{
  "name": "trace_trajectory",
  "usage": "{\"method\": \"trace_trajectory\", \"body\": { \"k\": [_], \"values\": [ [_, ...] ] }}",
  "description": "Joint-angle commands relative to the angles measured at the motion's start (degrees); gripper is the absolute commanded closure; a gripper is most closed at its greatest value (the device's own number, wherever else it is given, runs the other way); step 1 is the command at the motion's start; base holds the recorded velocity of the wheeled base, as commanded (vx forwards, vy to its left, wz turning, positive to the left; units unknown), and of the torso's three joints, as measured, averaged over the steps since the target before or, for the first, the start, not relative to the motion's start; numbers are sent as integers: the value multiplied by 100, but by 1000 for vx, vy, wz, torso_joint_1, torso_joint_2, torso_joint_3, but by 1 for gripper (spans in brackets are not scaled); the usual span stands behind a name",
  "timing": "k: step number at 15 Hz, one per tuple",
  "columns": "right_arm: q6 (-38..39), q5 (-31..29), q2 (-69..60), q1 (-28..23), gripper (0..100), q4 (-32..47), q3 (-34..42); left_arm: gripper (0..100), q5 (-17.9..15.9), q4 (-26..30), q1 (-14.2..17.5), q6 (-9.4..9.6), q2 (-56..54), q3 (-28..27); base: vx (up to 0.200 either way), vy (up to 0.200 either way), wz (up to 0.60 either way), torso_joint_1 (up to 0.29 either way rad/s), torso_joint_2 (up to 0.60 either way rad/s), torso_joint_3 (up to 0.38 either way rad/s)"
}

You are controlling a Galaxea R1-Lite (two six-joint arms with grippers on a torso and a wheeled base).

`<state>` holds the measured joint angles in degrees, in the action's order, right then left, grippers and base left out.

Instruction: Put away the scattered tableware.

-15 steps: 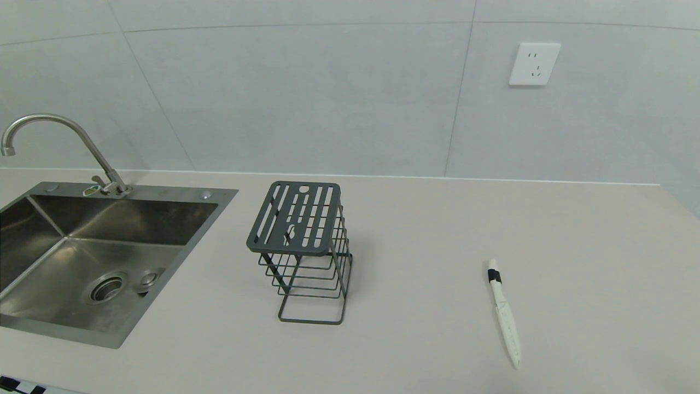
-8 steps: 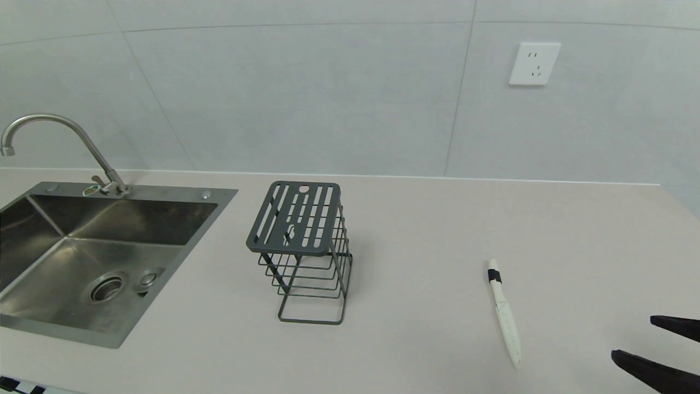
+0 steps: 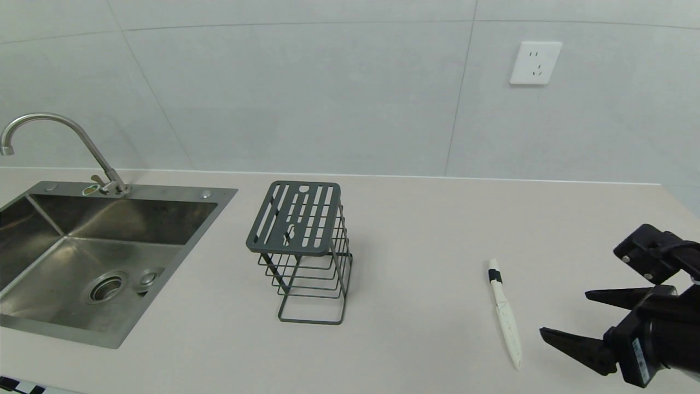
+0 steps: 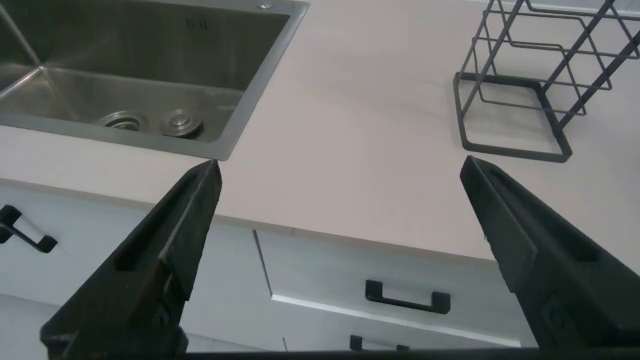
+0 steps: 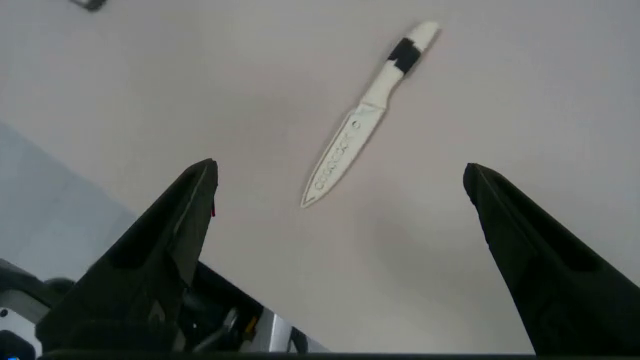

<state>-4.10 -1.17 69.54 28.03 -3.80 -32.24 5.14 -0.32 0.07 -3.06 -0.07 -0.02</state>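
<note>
Head view shows us the white knife (image 3: pixel 503 312) flat on the counter (image 3: pixel 426 235), right of the wire rack (image 3: pixel 301 246). Our right gripper (image 3: pixel 564 314) hovers beside its blade, jaws apart; our left gripper (image 4: pixel 338 168) is spread too.

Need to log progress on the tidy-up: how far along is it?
Nothing looks put away yet: the knife lies flat on the counter, apart from the slotted rack, which holds nothing visible. In hand: the right claw hovers open beside the blade tip, not touching it. Left to do: grasp the knife and, presumably, slot it into the rack.
</note>
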Motion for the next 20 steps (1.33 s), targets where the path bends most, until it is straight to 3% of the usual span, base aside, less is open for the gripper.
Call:
{"method": "trace_trajectory", "body": {
  "k": [1, 9, 16, 20],
  "values": [
    [-3, -15, 561, 133, 0, -6, -159, 0, 4, -3, 1, -2, 7, 2, 0, 0, 0, 0, 0, 0],
    [374, -24, 1546, -113, 0, 11, -177, 0, 4, -3, 1, -2, 7, 2, 0, 0, 0, 0, 0, 0],
    [849, -665, 2108, -175, 0, -42, -300, 0, -5, -3, 1, -2, 7, 2, 0, 0, 0, 0, 0, 0],
    [858, -964, 2460, -157, 0, -24, -810, 0, 4, -3, 1, -2, 7, 2, 0, 0, 0, 0, 0, 0]
  ]
}}
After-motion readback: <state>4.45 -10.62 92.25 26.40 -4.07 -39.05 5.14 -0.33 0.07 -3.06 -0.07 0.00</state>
